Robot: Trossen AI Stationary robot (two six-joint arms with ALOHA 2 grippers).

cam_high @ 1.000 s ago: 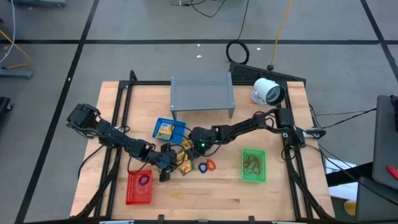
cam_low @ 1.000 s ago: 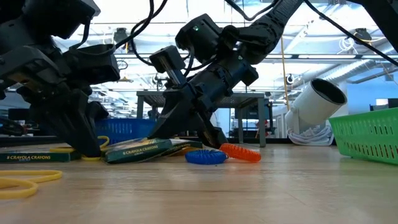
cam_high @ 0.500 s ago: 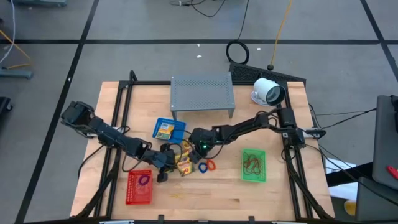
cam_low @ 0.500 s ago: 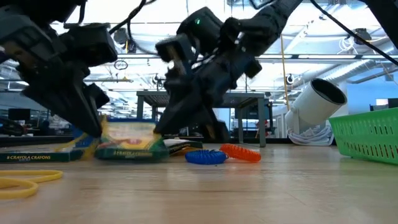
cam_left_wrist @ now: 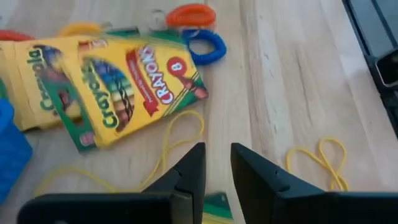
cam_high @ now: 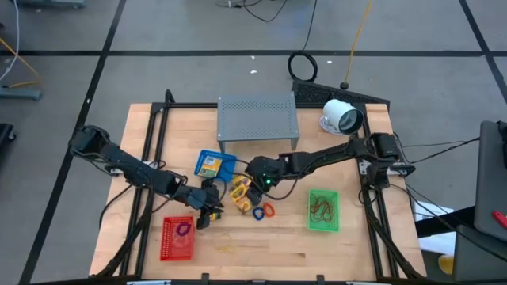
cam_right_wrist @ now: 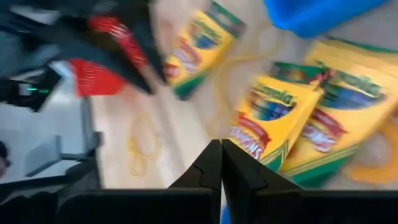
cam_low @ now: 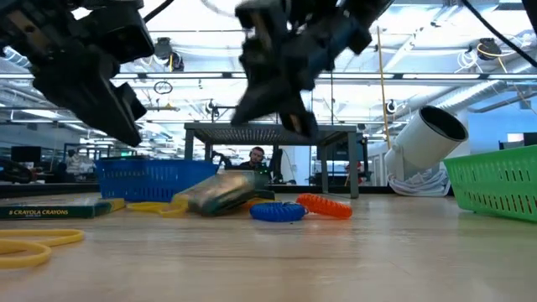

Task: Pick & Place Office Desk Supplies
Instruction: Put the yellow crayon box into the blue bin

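Note:
Two yellow crayon packs point(cam_left_wrist: 124, 87) point(cam_left_wrist: 31, 81) lie flat on the table's middle, overlapping. Another pack point(cam_high: 209, 165) rests in the blue basket point(cam_high: 226, 158). In the low view one pack point(cam_low: 222, 191) leans tilted on the table. A blue coil band point(cam_left_wrist: 205, 46) and an orange one point(cam_left_wrist: 189, 14) lie beside the packs, with thin yellow loops point(cam_left_wrist: 317, 158) nearby. My left gripper point(cam_left_wrist: 217, 163) hovers narrowly open above the table near the packs, holding nothing. My right gripper point(cam_right_wrist: 221, 149) hangs shut above the packs.
A red basket point(cam_high: 177, 237) stands at the near left and a green basket point(cam_high: 322, 210) with bands at the near right. The grey perforated stand point(cam_high: 257, 119) and a white round device point(cam_high: 342, 117) stand at the far side. A further pack point(cam_low: 42, 211) lies flat on the left.
Both grippers have risen off the table, and my right one has rolled while rising. My left gripper has opened a little. The crayon pack between them was tipped up on edge and now lies leaning on the table.

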